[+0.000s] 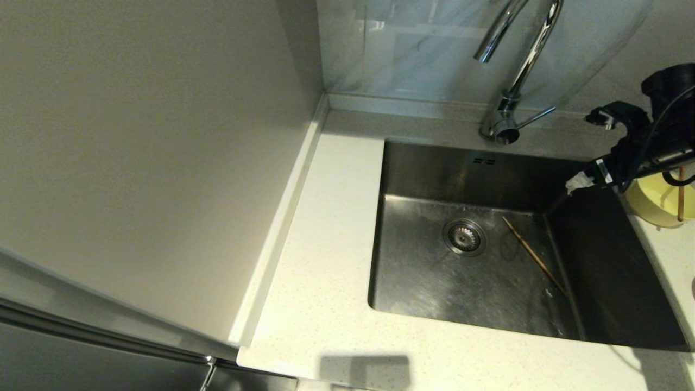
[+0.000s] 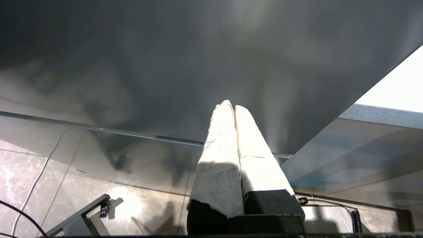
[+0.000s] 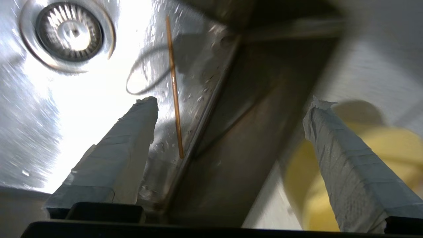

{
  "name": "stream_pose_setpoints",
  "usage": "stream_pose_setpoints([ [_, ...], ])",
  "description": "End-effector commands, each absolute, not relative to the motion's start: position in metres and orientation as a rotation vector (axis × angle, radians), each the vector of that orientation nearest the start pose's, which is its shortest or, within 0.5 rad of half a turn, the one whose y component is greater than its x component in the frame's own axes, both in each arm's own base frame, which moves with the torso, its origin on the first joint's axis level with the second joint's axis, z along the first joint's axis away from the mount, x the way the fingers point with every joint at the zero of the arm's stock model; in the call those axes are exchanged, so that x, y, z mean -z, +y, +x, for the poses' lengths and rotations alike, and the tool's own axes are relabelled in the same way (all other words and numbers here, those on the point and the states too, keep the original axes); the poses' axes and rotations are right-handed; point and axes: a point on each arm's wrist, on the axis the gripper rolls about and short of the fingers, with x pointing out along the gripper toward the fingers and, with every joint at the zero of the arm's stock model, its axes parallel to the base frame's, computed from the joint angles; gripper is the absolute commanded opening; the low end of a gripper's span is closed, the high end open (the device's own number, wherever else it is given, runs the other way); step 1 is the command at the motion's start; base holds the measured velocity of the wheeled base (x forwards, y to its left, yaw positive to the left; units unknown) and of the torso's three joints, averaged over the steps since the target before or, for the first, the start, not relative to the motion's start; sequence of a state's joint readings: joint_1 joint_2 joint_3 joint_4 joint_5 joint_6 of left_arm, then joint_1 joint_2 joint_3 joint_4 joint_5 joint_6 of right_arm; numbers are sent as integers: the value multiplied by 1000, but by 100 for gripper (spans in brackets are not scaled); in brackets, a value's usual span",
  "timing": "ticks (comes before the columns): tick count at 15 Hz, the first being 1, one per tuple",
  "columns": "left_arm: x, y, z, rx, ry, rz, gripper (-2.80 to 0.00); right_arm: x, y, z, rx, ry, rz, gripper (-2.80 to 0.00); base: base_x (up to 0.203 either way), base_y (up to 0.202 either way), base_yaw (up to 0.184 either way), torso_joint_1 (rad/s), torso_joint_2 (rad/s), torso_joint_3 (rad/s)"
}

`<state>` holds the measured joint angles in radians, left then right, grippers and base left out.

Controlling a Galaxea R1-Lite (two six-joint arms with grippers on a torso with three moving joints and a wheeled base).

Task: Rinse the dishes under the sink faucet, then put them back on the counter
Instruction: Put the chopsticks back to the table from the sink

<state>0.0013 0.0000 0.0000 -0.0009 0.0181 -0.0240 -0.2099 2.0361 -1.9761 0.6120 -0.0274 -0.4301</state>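
The steel sink [image 1: 429,277] holds one brown chopstick [image 1: 535,255], lying slanted beside its right wall; the same chopstick [image 3: 174,89] shows in the right wrist view near the drain [image 3: 67,33]. The pale-yellow bowl [image 1: 657,209] stands on the counter right of the sink with a second chopstick [image 1: 680,195] leaning in it. My right gripper [image 1: 576,183] hovers over the sink's back right corner. In its own wrist view this gripper [image 3: 231,100] is open and empty, the bowl [image 3: 330,185] beside one finger. The left gripper [image 2: 231,106] is shut and empty, away from the sink. The pink bowl is out of view.
The chrome faucet [image 1: 521,65] rises behind the sink, its lever [image 1: 537,117] pointing right. Off-white counter [image 1: 326,260] runs left of and in front of the sink. A tall grey panel [image 1: 152,163] walls off the left side. The left gripper faces a dark cabinet front [image 2: 198,66] above tiled floor.
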Motion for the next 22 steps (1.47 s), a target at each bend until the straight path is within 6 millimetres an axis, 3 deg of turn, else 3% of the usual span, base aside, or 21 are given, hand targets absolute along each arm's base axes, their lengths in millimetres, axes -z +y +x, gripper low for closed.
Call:
stream_pose_setpoints([
  [1,-76,0,-23,-20,-5,-25,-280,-233,-93,406,27,794,-372,0,0,0,0,0,0,0],
  [5,-76,0,-23,-20,-5,-25,-280,-207,-97,417,-41,845,-377,0,0,0,0,0,0,0],
  [9,-76,0,-23,-20,-5,-25,-280,-196,-95,418,-105,871,-409,0,0,0,0,0,0,0],
  [15,-76,0,-23,-20,-5,-25,-280,-176,-80,419,-181,929,-460,0,0,0,0,0,0,0],
  [22,-76,0,-23,-20,-5,-25,-280,-125,-73,456,-154,882,-499,0,0,0,0,0,0,0],
])
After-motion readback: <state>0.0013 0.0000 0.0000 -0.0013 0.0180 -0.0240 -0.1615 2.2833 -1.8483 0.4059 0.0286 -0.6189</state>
